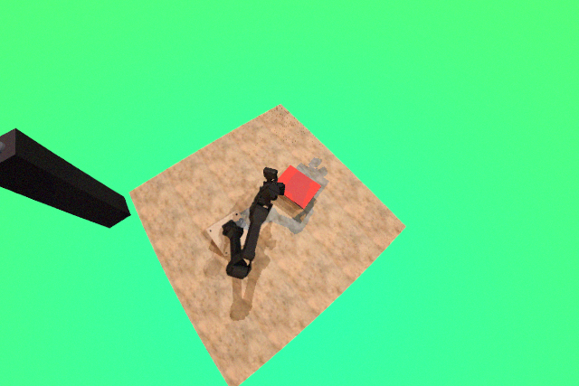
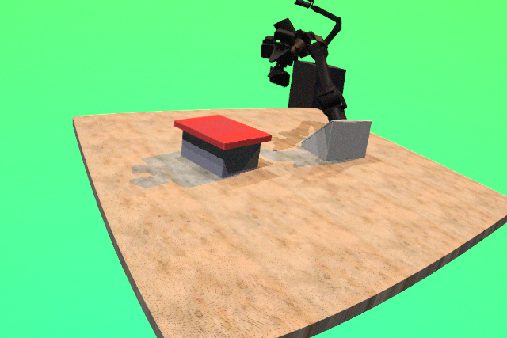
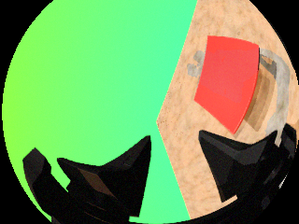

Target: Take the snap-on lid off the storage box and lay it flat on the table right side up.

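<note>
The red lid (image 1: 300, 186) (image 2: 221, 131) (image 3: 229, 70) lies level on top of the storage box (image 2: 202, 156), with its edges overhanging the dark and grey-blue walls. The box stands on the table. My gripper (image 2: 273, 62) (image 3: 176, 137) is part open, with nothing between its fingers. It is high above the table, clear of the lid, on the side toward the arm's base. In the top view the arm's end overlaps the lid's left corner in the picture. The inside of the box is hidden.
The arm's base stands on a pale wedge-shaped block (image 1: 217, 230) (image 2: 348, 139) beside the box. A thick black post (image 1: 61, 181) (image 2: 305, 85) is beyond the table edge, and a thin bent black arm (image 2: 327, 15) rises behind my arm. The table (image 1: 327, 255) (image 2: 266, 236) ends in open edges.
</note>
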